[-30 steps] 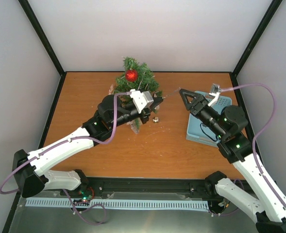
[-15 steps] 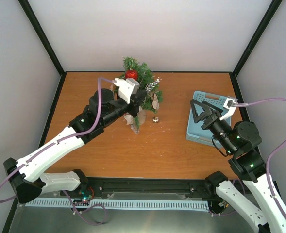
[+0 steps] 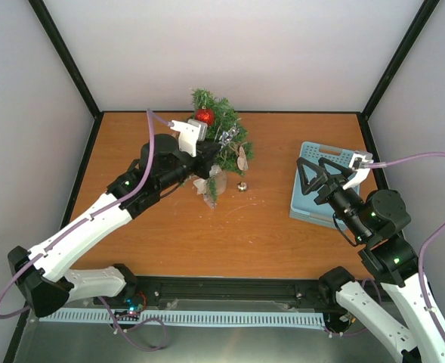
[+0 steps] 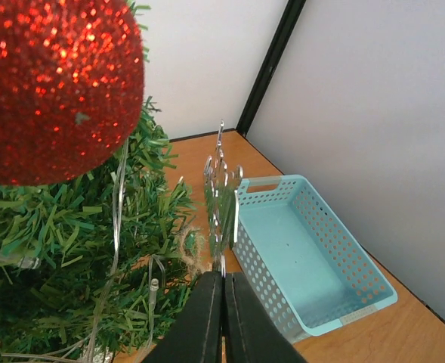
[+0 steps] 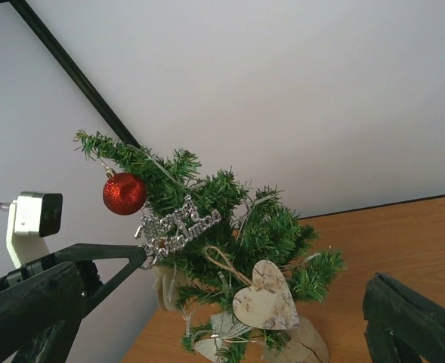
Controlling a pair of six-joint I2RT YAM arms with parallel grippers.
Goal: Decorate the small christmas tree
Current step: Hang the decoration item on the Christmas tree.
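I am pinching a silver lettering ornament (image 4: 220,204) in my closed left claw (image 4: 224,278), right at the branches of the small christmas tree (image 3: 220,125), which is standing mid-back on the worktop (image 3: 260,227). My right claw (image 3: 316,168) is hovering wide open over the blue basket (image 3: 307,209).

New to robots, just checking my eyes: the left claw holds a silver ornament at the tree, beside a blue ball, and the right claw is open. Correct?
The ball is red, not blue; the right wrist view shows it on the small christmas tree. The left gripper does hold the silver ornament, and the right gripper is open.
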